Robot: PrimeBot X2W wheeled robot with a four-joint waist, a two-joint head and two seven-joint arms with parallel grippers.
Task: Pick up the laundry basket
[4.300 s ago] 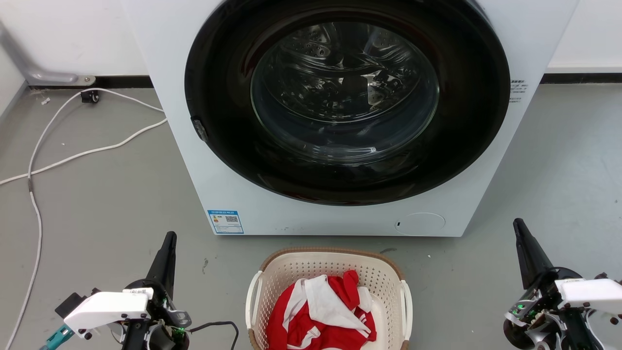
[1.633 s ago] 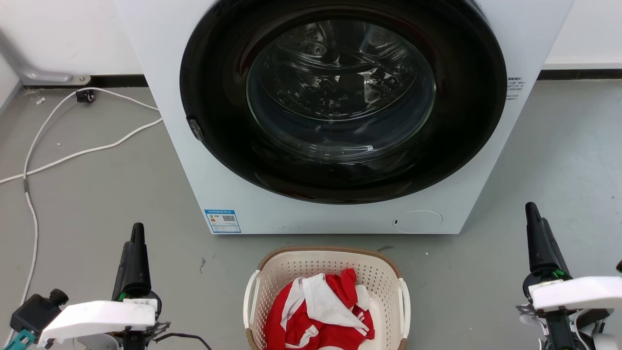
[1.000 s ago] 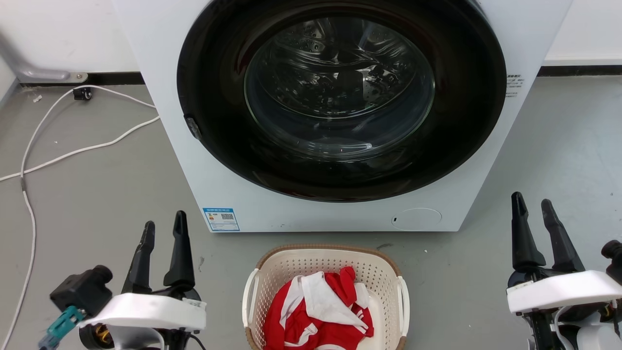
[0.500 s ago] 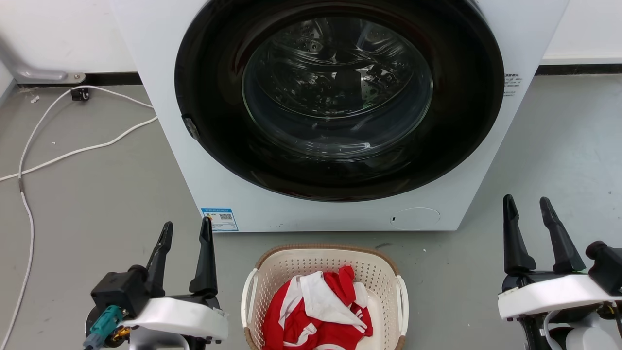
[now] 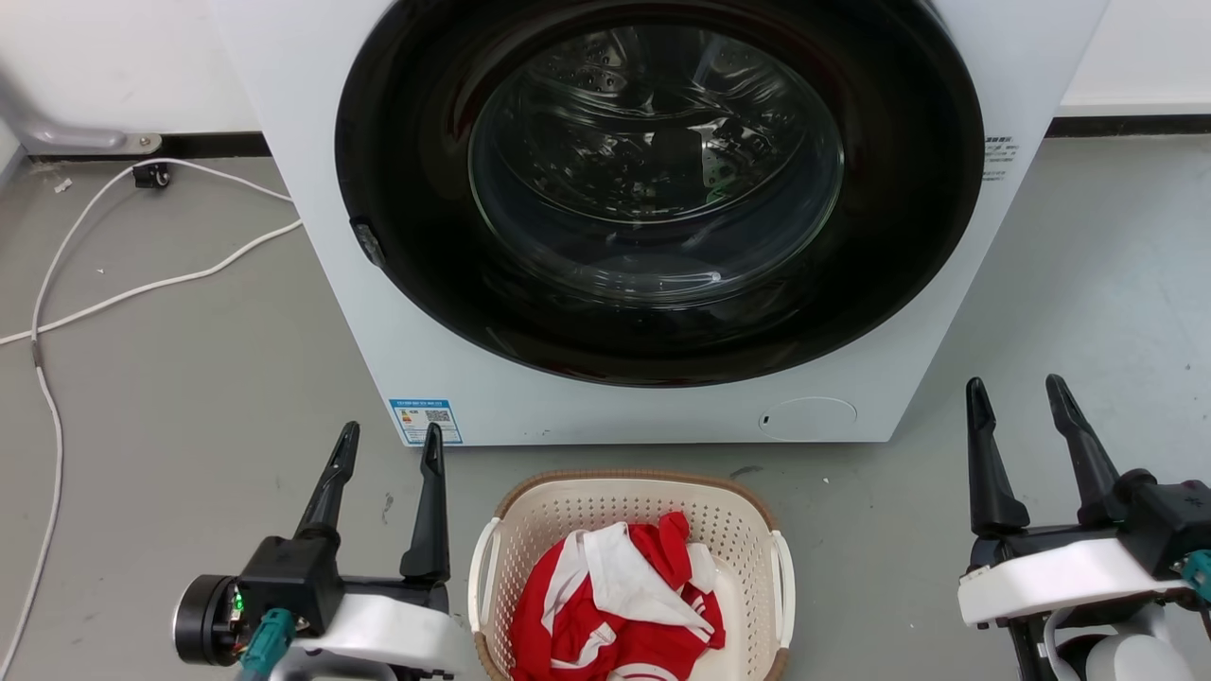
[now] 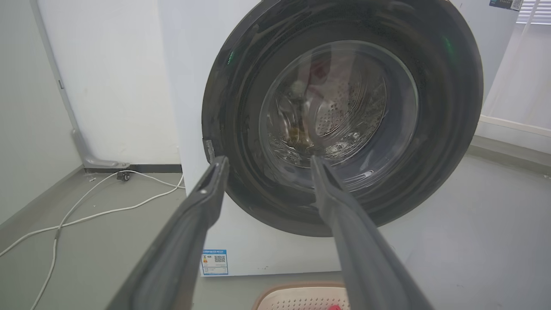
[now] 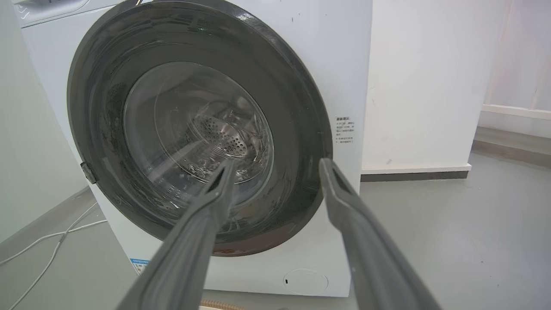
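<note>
The cream perforated laundry basket point(image 5: 544, 515) with a brown rim and white side handles stands on the floor at the bottom middle of the head view, holding red and white clothes point(image 5: 620, 605). Its far rim also shows low in the left wrist view as the laundry basket point(image 6: 297, 297). My left gripper point(image 5: 390, 445) stands open just left of the basket, fingers pointing at the washer. Further off, my right gripper point(image 5: 1014, 397) is open at the lower right, well clear of the basket. In the wrist views, the left gripper point(image 6: 267, 161) and the right gripper point(image 7: 275, 165) are both spread, with nothing between the fingers.
A white washing machine point(image 5: 312, 142) with a shut dark round door point(image 5: 653, 189) stands right behind the basket. White cables point(image 5: 142, 284) trail over the grey floor at the left. Walls close the back, and there is open floor on both sides.
Both grippers went from shut to open. The left gripper swung in toward the basket's left side. The right arm shifted slightly left. The head camera tilted a little.
</note>
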